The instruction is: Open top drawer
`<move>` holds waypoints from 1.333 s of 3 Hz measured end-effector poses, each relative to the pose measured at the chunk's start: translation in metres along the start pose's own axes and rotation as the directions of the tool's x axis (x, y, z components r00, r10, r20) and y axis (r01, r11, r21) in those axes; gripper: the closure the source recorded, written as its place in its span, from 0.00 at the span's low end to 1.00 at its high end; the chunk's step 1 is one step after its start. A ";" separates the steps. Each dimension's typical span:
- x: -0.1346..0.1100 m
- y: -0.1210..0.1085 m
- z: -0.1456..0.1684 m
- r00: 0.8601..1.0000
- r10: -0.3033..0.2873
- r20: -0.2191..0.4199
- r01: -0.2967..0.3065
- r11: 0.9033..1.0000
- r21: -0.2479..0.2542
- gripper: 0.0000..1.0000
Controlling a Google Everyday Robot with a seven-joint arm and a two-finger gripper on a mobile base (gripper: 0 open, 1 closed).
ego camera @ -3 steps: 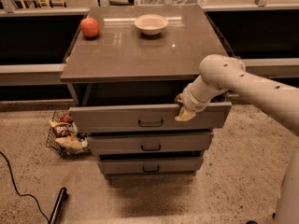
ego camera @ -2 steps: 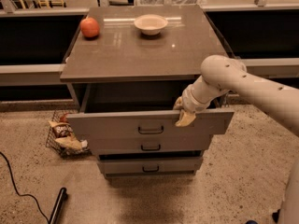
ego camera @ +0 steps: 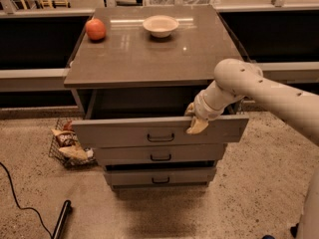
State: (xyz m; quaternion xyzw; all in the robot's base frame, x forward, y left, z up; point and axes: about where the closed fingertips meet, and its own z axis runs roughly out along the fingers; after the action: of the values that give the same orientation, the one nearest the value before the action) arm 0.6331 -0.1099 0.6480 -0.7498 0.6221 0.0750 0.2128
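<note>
The top drawer [ego camera: 124, 132] is the widest grey front of three, with a small dark loop handle [ego camera: 160, 138] at its centre. It stands pulled out from the cabinet, with a dark gap behind its front panel. My gripper [ego camera: 193, 118] sits on the top edge of that panel, right of the handle. One cream finger [ego camera: 197, 127] hangs over the front face and the other is behind the panel, so it grips the edge. My arm comes in from the right.
The middle drawer [ego camera: 160, 155] and bottom drawer [ego camera: 160, 177] are closed below. An apple [ego camera: 95, 29] and a white bowl [ego camera: 160, 25] rest on the cabinet top [ego camera: 149, 59]. A wire basket [ego camera: 67, 143] with snack packets stands on the floor at left. A cable [ego camera: 15, 198] and a dark rod [ego camera: 62, 218] lie front left.
The top drawer has slid further out toward me, and my gripper has moved with it on its top edge. The gap behind the front panel has widened.
</note>
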 end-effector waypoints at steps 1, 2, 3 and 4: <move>0.000 0.000 0.000 1.000 0.000 0.000 0.000 1.000 0.000 0.58; 0.000 0.000 0.000 1.000 0.000 0.000 0.000 1.000 0.000 0.34; 0.000 0.000 0.000 1.000 0.000 0.000 0.000 1.000 0.000 0.11; 0.000 0.000 0.000 1.000 0.000 0.000 0.000 1.000 0.000 0.00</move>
State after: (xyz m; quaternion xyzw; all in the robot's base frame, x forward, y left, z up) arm 0.6331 -0.1098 0.6479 -0.7498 0.6220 0.0751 0.2127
